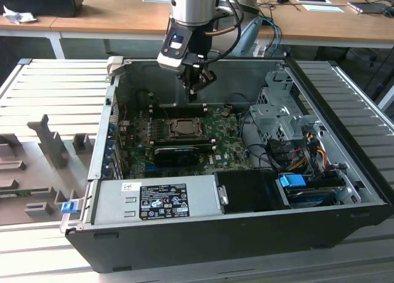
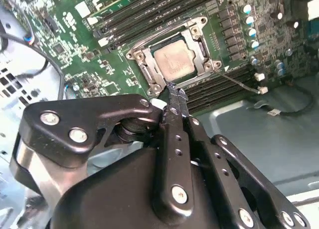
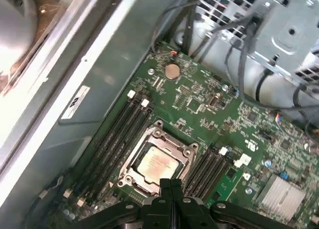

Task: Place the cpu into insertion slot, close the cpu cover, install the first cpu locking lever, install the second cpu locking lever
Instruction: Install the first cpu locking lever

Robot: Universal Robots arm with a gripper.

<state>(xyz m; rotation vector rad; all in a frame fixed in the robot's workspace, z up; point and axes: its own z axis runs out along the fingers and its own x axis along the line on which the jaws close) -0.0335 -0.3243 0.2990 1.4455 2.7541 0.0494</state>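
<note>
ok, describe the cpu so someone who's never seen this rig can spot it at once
Inside the open computer case, look at the green motherboard lying at its bottom. Near the board's middle, a silvery metal frame rings the insertion slot, with long black memory slots on either side. The cpu is the small flat square within that frame, plain dull grey where the slots are black.

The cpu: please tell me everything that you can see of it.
The cpu is a small, flat, square chip with a dull silvery-grey metal top. It lies level in the socket on the green motherboard, and a silvery metal frame borders its edges. The gripper, shut and empty, hangs near it without touching.
</note>
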